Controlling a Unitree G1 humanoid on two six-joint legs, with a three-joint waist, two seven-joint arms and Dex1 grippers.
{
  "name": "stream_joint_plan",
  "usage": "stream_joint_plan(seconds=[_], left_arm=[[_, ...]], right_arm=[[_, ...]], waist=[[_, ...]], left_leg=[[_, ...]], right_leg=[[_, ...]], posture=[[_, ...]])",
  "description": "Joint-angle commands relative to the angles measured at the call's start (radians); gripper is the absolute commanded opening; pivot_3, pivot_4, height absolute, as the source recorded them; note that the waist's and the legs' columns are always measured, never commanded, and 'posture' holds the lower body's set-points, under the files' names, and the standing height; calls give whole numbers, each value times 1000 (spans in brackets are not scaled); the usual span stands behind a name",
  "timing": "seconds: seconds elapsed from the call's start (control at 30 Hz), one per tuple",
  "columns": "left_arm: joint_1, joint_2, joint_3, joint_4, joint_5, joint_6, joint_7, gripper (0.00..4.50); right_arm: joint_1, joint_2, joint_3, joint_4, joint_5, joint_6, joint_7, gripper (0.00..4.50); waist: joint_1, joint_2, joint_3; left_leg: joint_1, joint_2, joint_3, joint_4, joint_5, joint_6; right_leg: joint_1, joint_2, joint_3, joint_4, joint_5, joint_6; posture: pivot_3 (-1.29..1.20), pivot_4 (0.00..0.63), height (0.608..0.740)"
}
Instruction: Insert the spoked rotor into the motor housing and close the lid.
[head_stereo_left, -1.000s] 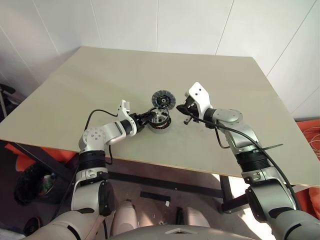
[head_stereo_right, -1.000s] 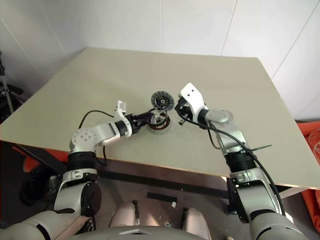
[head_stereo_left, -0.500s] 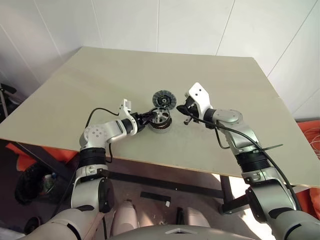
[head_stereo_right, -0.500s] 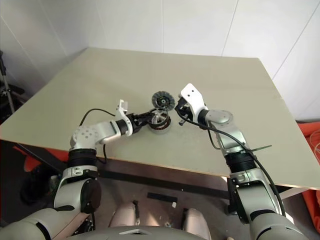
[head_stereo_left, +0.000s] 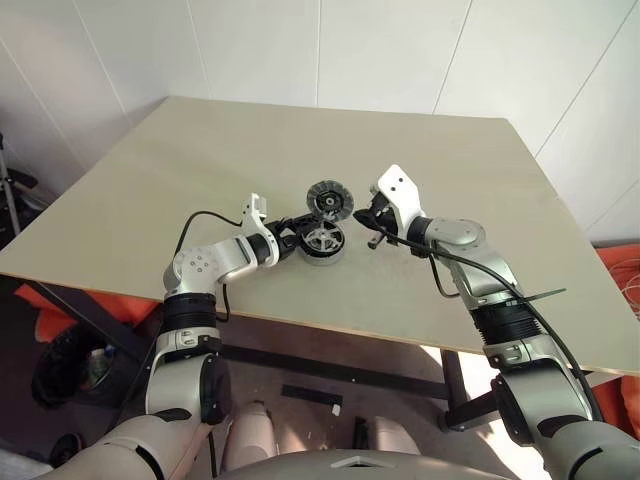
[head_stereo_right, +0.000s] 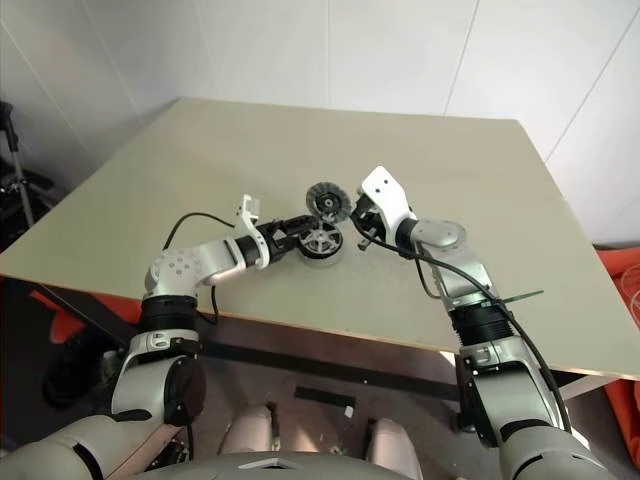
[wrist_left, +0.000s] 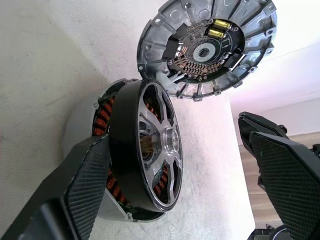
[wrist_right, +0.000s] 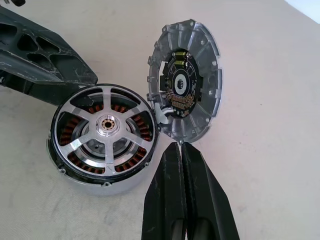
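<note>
Now the silver broad-spoked rotor sits in the light-grey round motor housing, my left gripper spread open around it. My right gripper is pinched shut, empty. Still unfitted, the ribbed grey metal lid leans against the housing.

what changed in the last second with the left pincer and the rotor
The left pincer has opened: its fingers now stand spread on either side of the spoked rotor, which sits in the motor housing. A second ago they were closed in on it. The right pincer stayed shut and kept its place beside the lid, which lies next to the housing as before.
</note>
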Motion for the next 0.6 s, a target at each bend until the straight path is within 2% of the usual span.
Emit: stream_joint_plan(seconds=[0.03, 0.27, 0.6], left_arm=[[1, 7, 7, -1, -1, 11, 5, 4489], [29, 35, 35, -53, -21, 30, 13, 4489], [65, 66, 76, -174, -74, 59, 51, 4489]], right_arm=[[-11, 0, -6, -20, 4, -20, 0, 0], [-14, 2, -4, -14, 3, -22, 0, 0], [-12, 4, 1, -12, 1, -24, 4, 0]], waist=[[-2, 0, 0], [-8, 0, 0], [-15, 0, 0]], left_leg=[[0, 0, 0, 0, 0, 0], [-1, 0, 0, -1, 0, 0], [-7, 0, 0, -6, -1, 1]], right_leg=[[0, 0, 0, -1, 0, 0], [0, 0, 0, -3, 1, 0], [-8, 2, 0, -7, 5, -7]], posture=[[0, 0, 740], [0, 0, 740], [0, 0, 740]])
